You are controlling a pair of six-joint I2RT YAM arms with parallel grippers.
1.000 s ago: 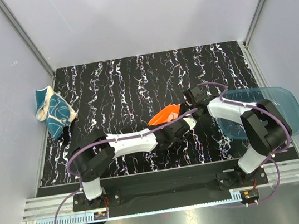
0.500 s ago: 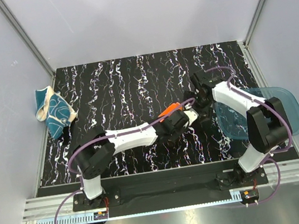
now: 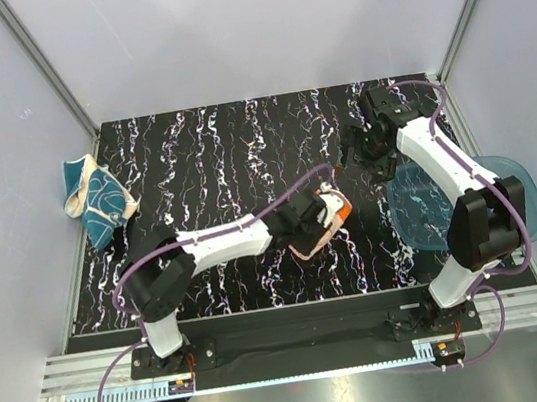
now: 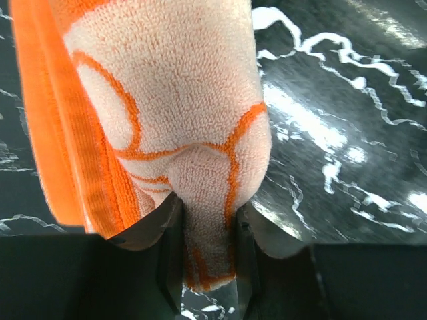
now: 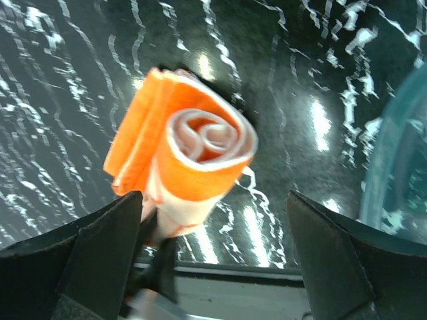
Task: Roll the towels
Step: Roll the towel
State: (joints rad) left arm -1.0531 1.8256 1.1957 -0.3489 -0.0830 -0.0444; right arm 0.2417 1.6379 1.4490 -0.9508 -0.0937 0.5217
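Orange terry, wound tight: the orange towel (image 4: 167, 100) is already a roll, its spiral end plain in the right wrist view, so the first of the two looks done apart from being set down. The left pincer (image 4: 203, 227) pinches a fold of that roll, and the rest of the cloth stands out beyond its fingertips above the dark marbled surface (image 3: 220, 147). Its arm reaches low and long toward the middle. The teal towel (image 3: 97, 201) lies crumpled well off to that pincer's left, at the surface's edge, and is not yet rolled. The right pincer (image 5: 213, 200) is spread wide and grips nothing. It is raised on an outstretched arm, with the roll ahead of it and the blue tray (image 3: 510, 195) just to its right.
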